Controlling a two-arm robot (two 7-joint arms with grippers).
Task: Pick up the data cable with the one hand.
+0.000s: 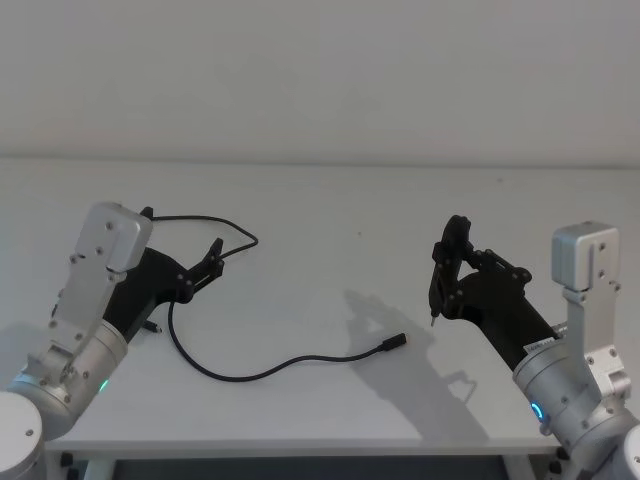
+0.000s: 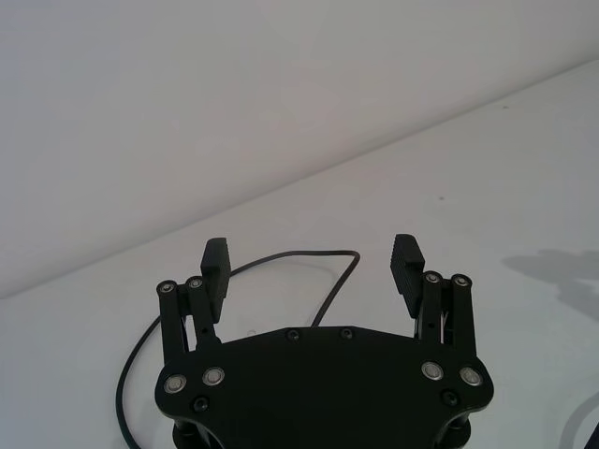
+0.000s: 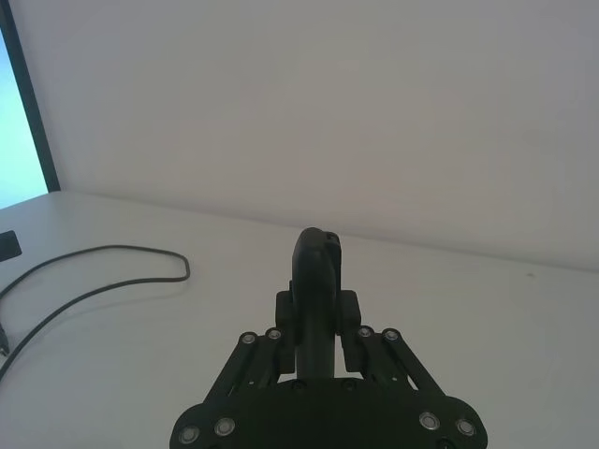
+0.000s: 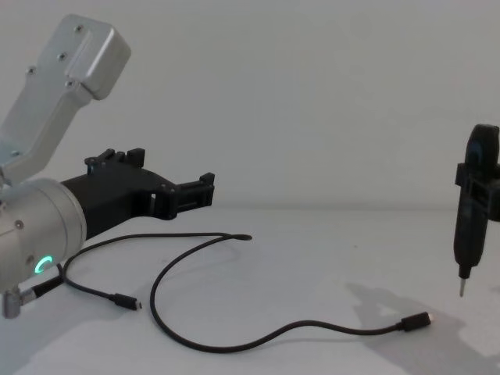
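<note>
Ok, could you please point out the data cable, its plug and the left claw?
data cable (image 1: 240,377): head view, low bend of the cord.
plug (image 4: 416,321): chest view, silver-tipped end of the cable.
left claw (image 2: 312,262): left wrist view, midway between its open fingertips.

Two silver arms, each with a black gripper
Left arm (image 1: 105,250): boxy silver link, thick silver cylinder, green ring light (image 4: 43,264); right arm (image 1: 585,268): same silver link and cylinder, blue ring; left gripper (image 2: 314,262): angular black plastic, ribbed pads (image 2: 407,260), silver screw heads (image 2: 213,376) on linkage bars; right gripper (image 3: 318,253): black, same silver screws, closed on a slim black tool with a thin pin tip
</note>
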